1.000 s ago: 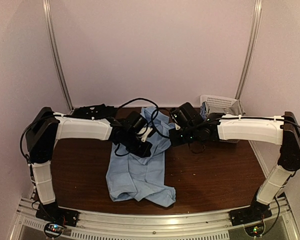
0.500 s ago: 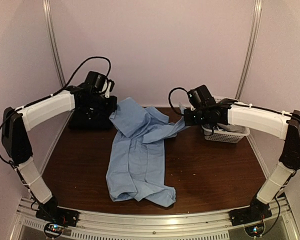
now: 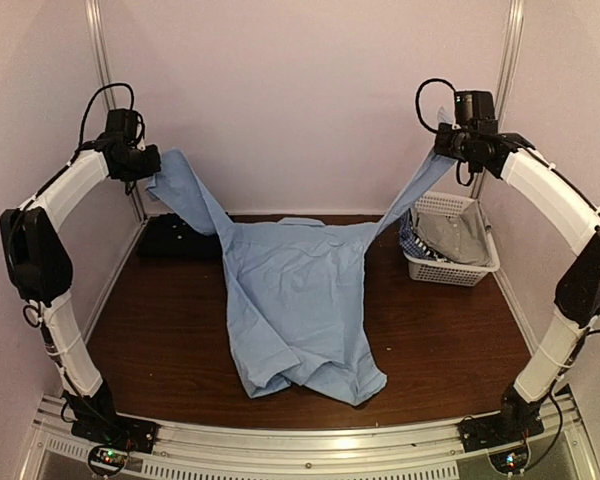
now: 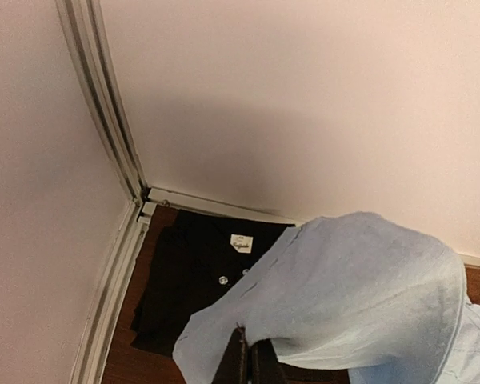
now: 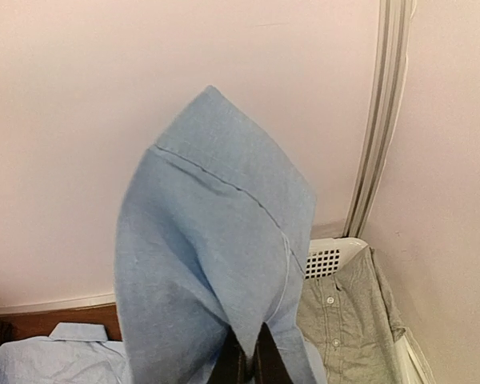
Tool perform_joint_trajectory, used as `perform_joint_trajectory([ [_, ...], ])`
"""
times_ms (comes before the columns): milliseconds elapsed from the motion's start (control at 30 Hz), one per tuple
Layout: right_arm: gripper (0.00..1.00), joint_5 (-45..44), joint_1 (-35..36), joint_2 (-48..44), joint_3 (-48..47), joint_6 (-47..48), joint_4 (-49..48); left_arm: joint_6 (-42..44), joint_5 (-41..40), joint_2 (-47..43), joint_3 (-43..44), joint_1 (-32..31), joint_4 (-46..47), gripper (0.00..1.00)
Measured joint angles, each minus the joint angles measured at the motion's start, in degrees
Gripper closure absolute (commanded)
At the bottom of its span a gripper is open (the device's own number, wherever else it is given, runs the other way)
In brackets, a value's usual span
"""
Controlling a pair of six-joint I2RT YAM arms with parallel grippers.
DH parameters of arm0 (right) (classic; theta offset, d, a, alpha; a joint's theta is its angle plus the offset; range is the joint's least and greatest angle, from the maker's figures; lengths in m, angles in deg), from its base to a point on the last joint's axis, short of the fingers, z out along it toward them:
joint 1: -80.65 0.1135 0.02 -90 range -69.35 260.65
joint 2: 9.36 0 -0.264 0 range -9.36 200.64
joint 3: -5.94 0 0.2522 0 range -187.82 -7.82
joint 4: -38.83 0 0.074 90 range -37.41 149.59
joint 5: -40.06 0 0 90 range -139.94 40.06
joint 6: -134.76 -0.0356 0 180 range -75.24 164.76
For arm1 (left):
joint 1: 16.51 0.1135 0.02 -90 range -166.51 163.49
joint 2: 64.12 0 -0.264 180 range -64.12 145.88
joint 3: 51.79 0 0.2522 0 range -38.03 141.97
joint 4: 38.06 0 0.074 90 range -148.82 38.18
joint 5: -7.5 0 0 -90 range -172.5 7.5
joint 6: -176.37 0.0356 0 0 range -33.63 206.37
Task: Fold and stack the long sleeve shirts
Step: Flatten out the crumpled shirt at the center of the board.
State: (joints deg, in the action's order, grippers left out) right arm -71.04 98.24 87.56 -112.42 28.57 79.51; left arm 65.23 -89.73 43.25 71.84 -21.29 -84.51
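The light blue long sleeve shirt (image 3: 295, 300) lies spread on the dark table with both sleeves pulled up and out. High at the back left, my left gripper (image 3: 152, 165) is shut on the left sleeve end (image 4: 352, 280); its fingertips (image 4: 250, 360) pinch the cloth. My right gripper (image 3: 446, 140), high at the back right, is shut on the right sleeve cuff (image 5: 216, 256), which drapes over its fingertips (image 5: 248, 360). The black long sleeve shirt (image 3: 175, 238) lies folded at the back left corner (image 4: 192, 272), under the raised left sleeve.
A white lattice basket (image 3: 445, 275) stands at the back right below my right gripper, with a grey button shirt (image 3: 455, 235) in it (image 5: 344, 312). Walls and metal corner rails (image 3: 105, 80) close in the back and sides.
Both arms rose from the table's middle and swung out to the upper back corners, each carrying a sleeve. The blue shirt went from a crumpled heap to spread out.
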Motion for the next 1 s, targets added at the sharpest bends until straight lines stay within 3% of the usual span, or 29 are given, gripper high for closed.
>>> perform_joint_trajectory([
  [233, 0.96, 2.58, -3.1, 2.86, -1.11, 0.5, 0.33, 0.02, 2.45, 3.5, 0.02, 4.33, -2.21, 1.0],
  [433, 0.9, 6.12, -0.02, 6.67, -1.11, 1.44, 0.42, 0.02, 7.13, 4.33, -0.83, 4.39, -2.19, 1.0],
  [533, 0.78, 6.56, 3.69, 9.44, -1.11, 2.38, 0.68, 0.24, 8.59, 4.33, -1.36, 3.8, -2.16, 1.0],
  [633, 0.52, 7.37, 6.86, 12.74, -1.31, 2.84, 1.9, 0.96, 9.18, 4.35, -2.01, 2.32, -2.12, 0.98],
  [700, 0.37, 7.39, 9.11, 15.56, -2.23, 3.52, 3.8, 1.33, 9.6, 4.35, -2.89, 0.37, -2.08, 0.87],
  [767, 0.26, 7.34, 10.58, 17.03, -2.38, 3.34, 5.38, 1.64, 9.86, 4.66, -3.72, -1.75, -2.14, 0.6],
  [800, 0.22, 7.32, 11.3, 17.33, -2.29, 3.52, 6.45, 1.84, 9.86, 4.9, -4.2, -2.93, -2.1, 0.52],
  [900, 0.16, 7.15, 13.46, 16.44, -0.83, 3.04, 7.43, 1.68, 9.51, 5.14, -6.4, -6.16, -2.19, 0.35],
  [1000, 0.17, 7.13, 16.06, 12.48, 4.68, 2.29, 7.3, 0.83, 8.07, 4.22, -9.94, -9.33, -2.4, 0.29],
])
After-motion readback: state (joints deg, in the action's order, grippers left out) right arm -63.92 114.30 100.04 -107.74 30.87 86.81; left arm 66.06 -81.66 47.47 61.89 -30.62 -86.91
